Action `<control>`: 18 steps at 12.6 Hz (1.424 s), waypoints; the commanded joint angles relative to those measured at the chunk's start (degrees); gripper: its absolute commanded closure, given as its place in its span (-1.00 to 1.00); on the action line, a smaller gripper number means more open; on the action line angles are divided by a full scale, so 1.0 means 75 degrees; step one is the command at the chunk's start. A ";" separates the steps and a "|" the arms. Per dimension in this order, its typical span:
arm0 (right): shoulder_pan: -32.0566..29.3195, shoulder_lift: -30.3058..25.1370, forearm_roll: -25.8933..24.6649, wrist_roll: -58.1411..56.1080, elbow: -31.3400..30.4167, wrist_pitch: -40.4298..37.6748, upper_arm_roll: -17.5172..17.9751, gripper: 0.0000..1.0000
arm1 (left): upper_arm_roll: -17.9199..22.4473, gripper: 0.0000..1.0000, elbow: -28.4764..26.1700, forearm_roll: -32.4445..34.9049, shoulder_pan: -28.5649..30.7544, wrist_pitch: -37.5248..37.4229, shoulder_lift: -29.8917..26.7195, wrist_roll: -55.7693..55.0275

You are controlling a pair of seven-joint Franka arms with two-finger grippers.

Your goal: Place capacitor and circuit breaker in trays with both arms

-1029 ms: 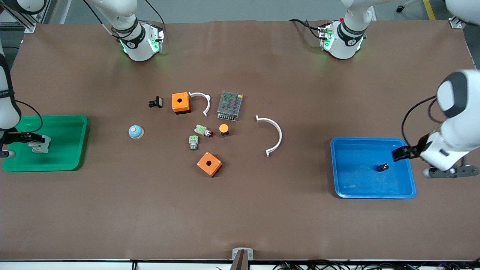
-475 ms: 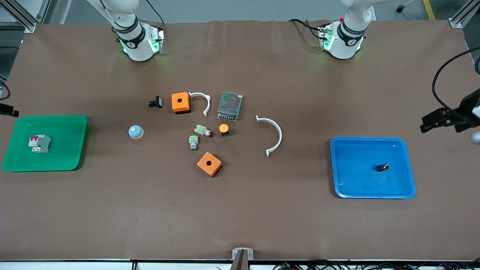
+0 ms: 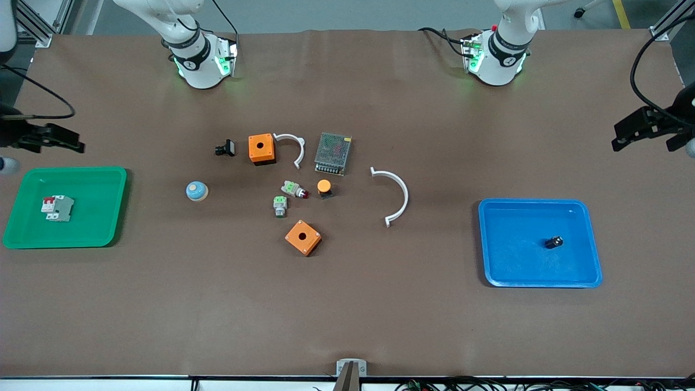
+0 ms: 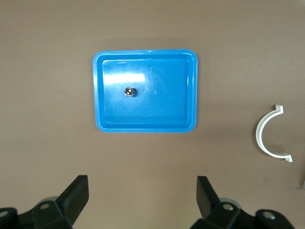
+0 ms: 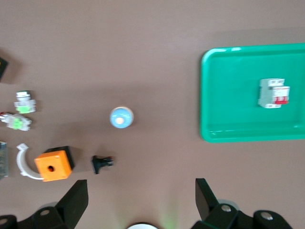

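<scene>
The circuit breaker, white-grey with red levers, lies in the green tray at the right arm's end; it also shows in the right wrist view. The tiny dark capacitor lies in the blue tray at the left arm's end and shows in the left wrist view. My right gripper is open and empty, raised over bare table beside the green tray. My left gripper is open and empty, raised over bare table beside the blue tray.
At mid-table lie two orange boxes, two white curved clips, a mesh-topped power supply, an orange-capped button, two green-topped parts, a black clip part and a blue dome.
Both grippers have risen away from their trays. The right gripper let go of the circuit breaker, which now lies in the green tray. The capacitor has not moved.
</scene>
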 commanded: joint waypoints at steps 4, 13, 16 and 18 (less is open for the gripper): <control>0.0576 -0.0276 0.0182 0.0649 -0.0186 0.0175 -0.0111 -0.99 | 0.1345 -1.00 -0.0831 -0.0254 -0.1583 -0.0061 -0.0759 0.0201; 0.0564 -0.0077 0.0194 0.0660 0.0798 0.0280 -0.0123 -1.00 | 0.1850 -1.00 -0.1218 -0.0431 -0.2170 -0.0142 -0.1111 0.0084; 0.0541 0.0005 0.0194 0.0602 0.1115 0.0257 -0.0135 -1.00 | 0.1850 -1.00 -0.1218 -0.0547 -0.2205 -0.0049 -0.1111 0.0037; 0.0529 0.0005 0.0183 0.0602 0.1138 0.0257 -0.0135 -1.00 | 0.1862 -1.00 -0.1183 -0.0571 -0.2193 -0.0037 -0.1065 0.0025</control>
